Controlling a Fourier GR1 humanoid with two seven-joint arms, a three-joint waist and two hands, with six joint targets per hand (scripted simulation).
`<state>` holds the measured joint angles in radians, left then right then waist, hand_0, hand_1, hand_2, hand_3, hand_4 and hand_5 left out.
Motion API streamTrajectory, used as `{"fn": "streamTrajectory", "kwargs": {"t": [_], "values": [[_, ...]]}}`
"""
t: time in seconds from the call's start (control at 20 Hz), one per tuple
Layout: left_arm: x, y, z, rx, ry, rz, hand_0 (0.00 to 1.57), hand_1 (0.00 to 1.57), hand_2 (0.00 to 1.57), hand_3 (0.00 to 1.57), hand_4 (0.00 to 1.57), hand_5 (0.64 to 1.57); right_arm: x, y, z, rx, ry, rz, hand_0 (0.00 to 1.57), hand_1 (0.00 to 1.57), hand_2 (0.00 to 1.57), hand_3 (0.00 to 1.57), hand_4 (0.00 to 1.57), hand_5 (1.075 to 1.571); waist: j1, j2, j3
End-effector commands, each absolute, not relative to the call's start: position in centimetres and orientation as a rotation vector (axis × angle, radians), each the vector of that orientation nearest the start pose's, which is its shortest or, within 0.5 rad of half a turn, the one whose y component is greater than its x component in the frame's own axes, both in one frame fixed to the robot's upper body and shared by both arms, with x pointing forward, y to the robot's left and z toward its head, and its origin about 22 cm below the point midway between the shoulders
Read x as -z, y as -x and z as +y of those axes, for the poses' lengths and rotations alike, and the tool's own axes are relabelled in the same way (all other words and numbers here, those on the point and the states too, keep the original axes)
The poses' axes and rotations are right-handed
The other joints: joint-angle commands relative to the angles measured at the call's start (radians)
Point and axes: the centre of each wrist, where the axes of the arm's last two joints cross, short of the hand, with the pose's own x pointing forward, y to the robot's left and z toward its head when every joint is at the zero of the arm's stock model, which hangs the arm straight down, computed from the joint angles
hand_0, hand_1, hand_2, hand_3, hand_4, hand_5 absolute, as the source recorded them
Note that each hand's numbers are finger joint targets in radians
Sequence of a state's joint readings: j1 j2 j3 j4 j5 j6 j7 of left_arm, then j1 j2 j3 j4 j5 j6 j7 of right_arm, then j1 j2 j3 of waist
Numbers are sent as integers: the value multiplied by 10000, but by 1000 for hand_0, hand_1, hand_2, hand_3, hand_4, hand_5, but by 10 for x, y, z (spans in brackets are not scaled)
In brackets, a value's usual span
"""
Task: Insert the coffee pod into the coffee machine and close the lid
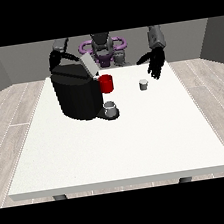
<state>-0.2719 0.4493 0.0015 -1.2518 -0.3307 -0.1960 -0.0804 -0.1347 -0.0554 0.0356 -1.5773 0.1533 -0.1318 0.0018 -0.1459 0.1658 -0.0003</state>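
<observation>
Nearest you sits the grey cup at the coffee machine — but your coffee pod stands upright on the table, just below the fingers-spread, empty hand at the view's right, clearly nearer than the other.

Black coffee machine, red pod holder, white table.

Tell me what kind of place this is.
Probably a bare test room set up for a coffee-making trial: a large white table on wood-look flooring, holding only a black coffee machine with a red pod holder, a grey cup and a small coffee pod.
</observation>
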Motion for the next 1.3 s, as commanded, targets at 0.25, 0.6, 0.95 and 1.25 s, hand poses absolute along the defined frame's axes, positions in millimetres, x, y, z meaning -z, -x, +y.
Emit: {"fn": "streamTrajectory", "kwargs": {"t": [0.25, 0.6, 0.95, 1.25], "values": [[-35, -337, 325, 8954, -4994, -13149, 0, 0, 0, 0, 0, 1571, -12, -276, -206, -1387, 2209, -16213, 0, 0, 0, 0, 0, 1571, -1, 242, 3], [-10, -344, 312, 9344, -6063, -13874, 946, 946, 967, 665, 0, 1571, -20, -294, -210, -906, 1933, -16067, 0, 0, 0, 0, 0, 1571, 253, 367, 1], [-13, -357, 305, 11022, -7269, -13509, 941, 941, 1039, 871, 429, 1571, 0, -286, -185, -1565, 1854, -15899, 0, 0, 0, 0, 0, 1571, 137, 369, 2], [-15, -366, 299, 12378, -7524, -12121, 912, 912, 1036, 891, 335, 1571, 2, -298, -190, -1665, 1525, -15985, 0, 0, 0, 0, 0, 1571, -6, 466, 5]]}}
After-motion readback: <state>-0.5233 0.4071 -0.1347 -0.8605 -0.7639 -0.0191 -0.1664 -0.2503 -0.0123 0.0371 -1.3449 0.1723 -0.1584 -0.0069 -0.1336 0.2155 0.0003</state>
